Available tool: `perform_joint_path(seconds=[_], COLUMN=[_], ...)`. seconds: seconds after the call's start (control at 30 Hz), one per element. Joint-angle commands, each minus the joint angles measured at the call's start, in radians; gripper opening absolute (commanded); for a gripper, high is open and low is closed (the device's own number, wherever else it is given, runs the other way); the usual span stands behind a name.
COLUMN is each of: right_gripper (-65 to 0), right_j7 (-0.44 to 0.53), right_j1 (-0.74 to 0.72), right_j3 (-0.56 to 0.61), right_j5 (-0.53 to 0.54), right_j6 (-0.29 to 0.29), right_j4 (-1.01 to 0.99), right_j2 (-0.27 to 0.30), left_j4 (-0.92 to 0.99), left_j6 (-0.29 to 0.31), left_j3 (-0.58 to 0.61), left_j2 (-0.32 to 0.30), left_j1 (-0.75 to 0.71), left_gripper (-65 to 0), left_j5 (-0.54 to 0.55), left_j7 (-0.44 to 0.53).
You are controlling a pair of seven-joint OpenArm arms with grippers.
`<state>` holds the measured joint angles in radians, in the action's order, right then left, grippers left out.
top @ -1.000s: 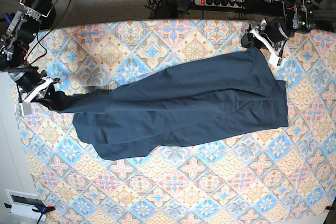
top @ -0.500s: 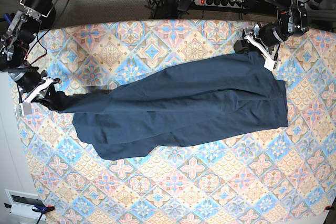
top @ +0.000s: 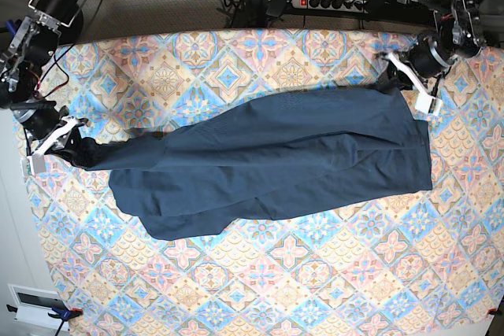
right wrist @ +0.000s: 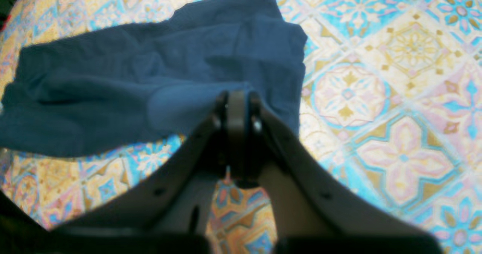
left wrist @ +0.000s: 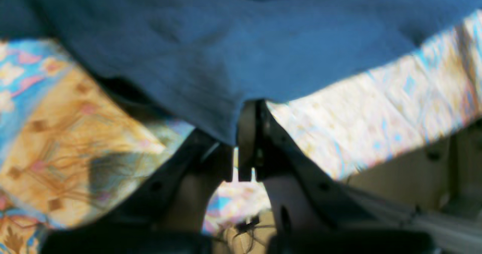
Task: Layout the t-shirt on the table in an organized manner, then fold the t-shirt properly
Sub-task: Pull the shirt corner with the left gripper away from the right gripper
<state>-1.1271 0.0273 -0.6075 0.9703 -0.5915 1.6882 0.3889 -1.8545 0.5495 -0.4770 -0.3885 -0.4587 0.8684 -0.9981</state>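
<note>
The dark navy t-shirt [top: 276, 163] lies stretched in a long diagonal band across the patterned table [top: 315, 289]. At the band's far right corner my left gripper [top: 391, 78] is shut on the cloth. The left wrist view shows the fingers [left wrist: 260, 133] pressed together with the t-shirt [left wrist: 226, 50] edge pinched between them, above the table [left wrist: 56, 133]. My right gripper [top: 75, 145] holds the band's left end near the table's left edge. In the right wrist view the right gripper [right wrist: 235, 99] is shut on a bunched fold of the t-shirt [right wrist: 113, 84], lifted well off the table [right wrist: 395, 95].
A power strip [top: 335, 1] and cables lie behind the table's far edge. A white box [top: 35, 304] sits off the near left corner. The left gripper works close to the table's far right edge, with floor [left wrist: 433, 163] showing beyond it.
The left gripper has gone from open to shut on the t-shirt's far right corner and shifted right, drawing that corner outward. The right gripper has stayed put, still holding the left end.
</note>
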Motion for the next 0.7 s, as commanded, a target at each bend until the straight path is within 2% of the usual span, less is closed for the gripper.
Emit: perform_joint_path(seconds=[0.0,0.07,0.23,0.3,0.4,0.67], right_gripper=[-65.0,-65.0,-65.0,-65.0,-65.0,-65.0], right_j7=[0.032,0.032,0.023,0.022,0.022,0.023], right_j1=[-0.014,-0.013,-0.005,-0.003,0.049,0.155], right_j3=[-0.01,-0.01,-0.004,-0.002,-0.002,-0.002], right_j5=[0.017,0.017,0.017,0.017,0.017,0.017], right_j6=[-0.005,-0.005,-0.005,-0.005,-0.005,-0.005], right_j4=[0.016,0.016,0.023,0.023,0.026,0.028], right_j2=[0.031,0.034,0.052,0.054,0.054,0.052], left_j4=[-0.024,-0.026,-0.023,-0.021,-0.02,0.106], left_j6=[0.016,0.037,0.047,0.047,0.047,0.047], left_j3=[-0.042,-0.075,-0.079,-0.076,-0.062,0.128], left_j2=[-0.034,-0.053,-0.171,-0.2,-0.201,-0.2], left_j1=[-0.022,-0.056,-0.182,-0.216,-0.228,-0.168], left_gripper=[-65.0,-65.0,-65.0,-64.9,-64.9,-64.8], left_j5=[0.008,0.033,0.127,0.114,0.045,-0.094], left_j7=[0.015,0.014,0.014,0.014,0.014,0.018])
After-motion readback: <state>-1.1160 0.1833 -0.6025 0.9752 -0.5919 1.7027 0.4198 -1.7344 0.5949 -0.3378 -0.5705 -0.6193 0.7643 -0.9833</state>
